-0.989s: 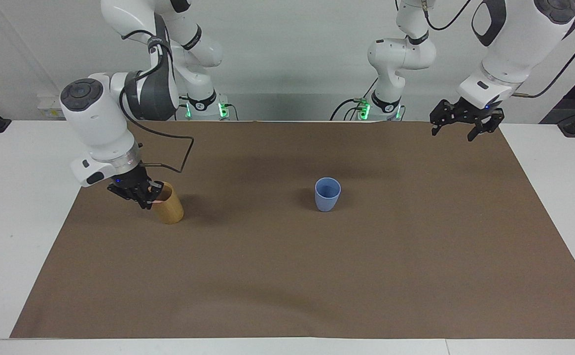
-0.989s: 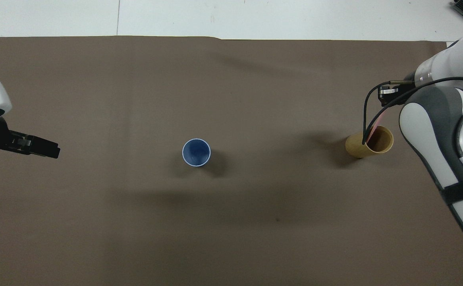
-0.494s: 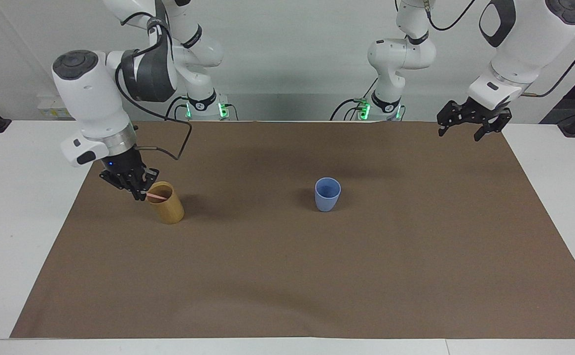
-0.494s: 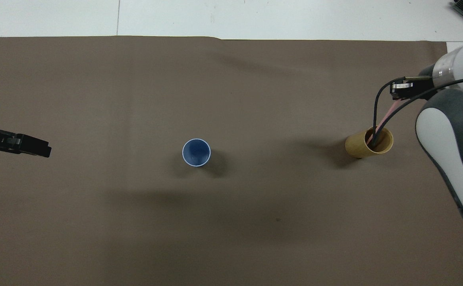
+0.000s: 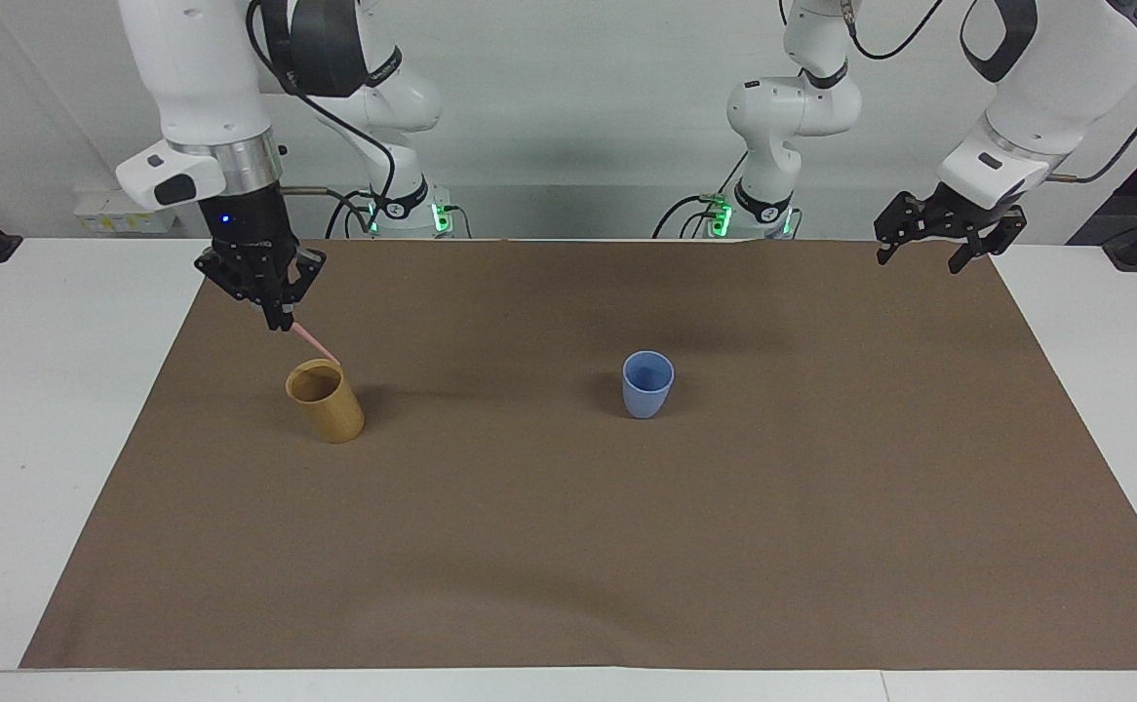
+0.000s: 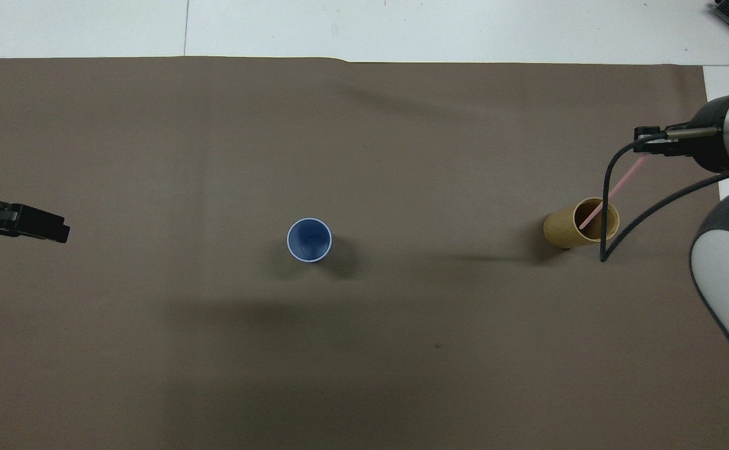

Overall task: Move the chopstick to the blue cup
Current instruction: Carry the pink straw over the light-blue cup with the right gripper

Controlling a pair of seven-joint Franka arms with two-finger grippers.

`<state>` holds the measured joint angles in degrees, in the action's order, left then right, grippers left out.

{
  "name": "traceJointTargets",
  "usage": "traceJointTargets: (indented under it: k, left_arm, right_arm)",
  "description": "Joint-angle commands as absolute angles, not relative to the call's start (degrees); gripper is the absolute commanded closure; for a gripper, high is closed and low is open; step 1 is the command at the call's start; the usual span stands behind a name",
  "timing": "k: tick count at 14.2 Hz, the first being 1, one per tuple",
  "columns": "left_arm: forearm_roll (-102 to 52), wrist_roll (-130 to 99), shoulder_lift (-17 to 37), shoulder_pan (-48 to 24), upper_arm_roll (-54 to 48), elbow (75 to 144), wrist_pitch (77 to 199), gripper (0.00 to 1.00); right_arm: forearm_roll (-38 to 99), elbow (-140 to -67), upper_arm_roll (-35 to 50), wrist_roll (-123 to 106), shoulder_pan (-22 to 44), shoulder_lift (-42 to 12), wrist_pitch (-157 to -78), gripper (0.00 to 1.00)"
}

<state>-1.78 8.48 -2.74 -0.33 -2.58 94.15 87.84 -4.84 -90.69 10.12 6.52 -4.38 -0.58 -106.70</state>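
Note:
My right gripper (image 5: 277, 319) is shut on a thin pale pink chopstick (image 5: 311, 340) and holds it up over the tan bamboo-coloured cup (image 5: 326, 402). The stick slants down and its lower tip is about level with that cup's rim. In the overhead view the chopstick (image 6: 614, 190) runs from the right gripper (image 6: 647, 139) to the tan cup's mouth (image 6: 564, 230). The light-blue cup (image 5: 647, 385) stands upright and empty mid-mat; it also shows in the overhead view (image 6: 309, 240). My left gripper (image 5: 923, 261) waits open and empty in the air over the mat's corner at the left arm's end.
A brown mat (image 5: 568, 546) covers most of the white table (image 5: 32, 390). The right arm's black cable (image 6: 605, 206) hangs beside the tan cup in the overhead view. The left gripper (image 6: 39, 224) shows at the overhead view's edge.
The right gripper has risen well above the tan cup, drawing the pink chopstick up with it. The left gripper has drifted slightly toward its own end of the table.

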Motion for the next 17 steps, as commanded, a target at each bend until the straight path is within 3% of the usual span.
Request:
traceJointTargets:
  k: [1,5,9,17]
  left_arm:
    - [-1.7,9.3,-1.4,1.7,-4.5,92.1,86.1,0.00]
    - [-1.7,9.3,-1.2,1.6,-4.3,92.0,86.0,0.00]
    - [-1.4,9.3,-1.2,0.4,-3.3,91.4,85.8,0.00]
    - [-1.5,9.0,-2.4,1.2,-3.4,91.7,86.4,0.00]
  right_arm:
    - [-4.1,-91.2,10.5,8.3,-1.9,3.1,-106.2,1.00]
    - [-4.0,-89.2,11.0,16.6,6.3,3.8,-107.2,1.00]
    - [2.7,-89.4,14.1,18.6,8.0,4.0,-114.4,1.00]
    - [-1.4,-89.8,16.1,24.2,18.3,-3.3,-128.7,1.00]
